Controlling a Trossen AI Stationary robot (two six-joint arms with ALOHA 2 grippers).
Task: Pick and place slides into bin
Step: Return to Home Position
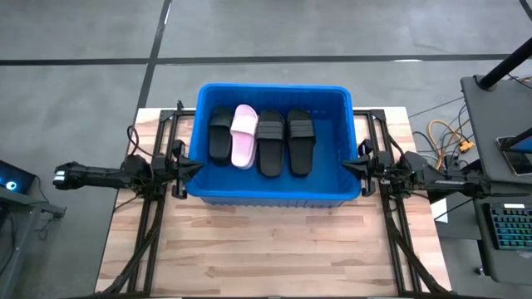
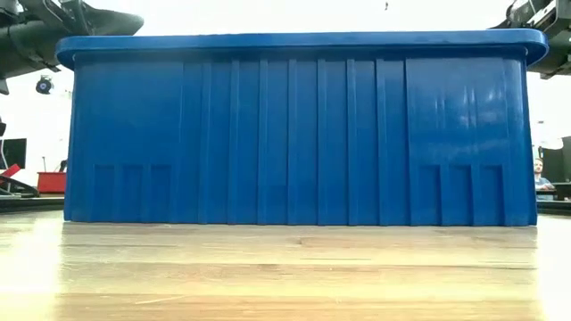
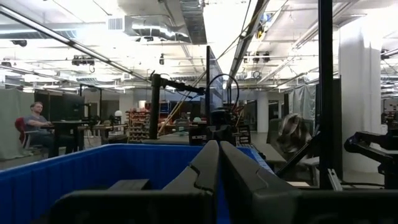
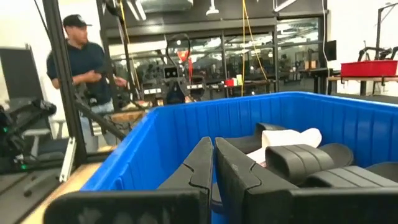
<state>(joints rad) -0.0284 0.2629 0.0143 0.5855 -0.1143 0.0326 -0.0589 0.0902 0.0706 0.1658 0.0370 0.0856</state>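
Observation:
The blue bin stands on the wooden table toward its far side, and fills the low view. In it lie side by side three black slides and one pale pink slide, soles down on the bin's floor. My left gripper is shut and empty at the bin's left rim; its shut fingers show in the left wrist view. My right gripper is shut and empty at the bin's right rim.
Bare wooden table lies on the near side of the bin. The arms' black frames stand at both sides. A desk with a keyboard is off the table's right. People stand and sit in the room behind.

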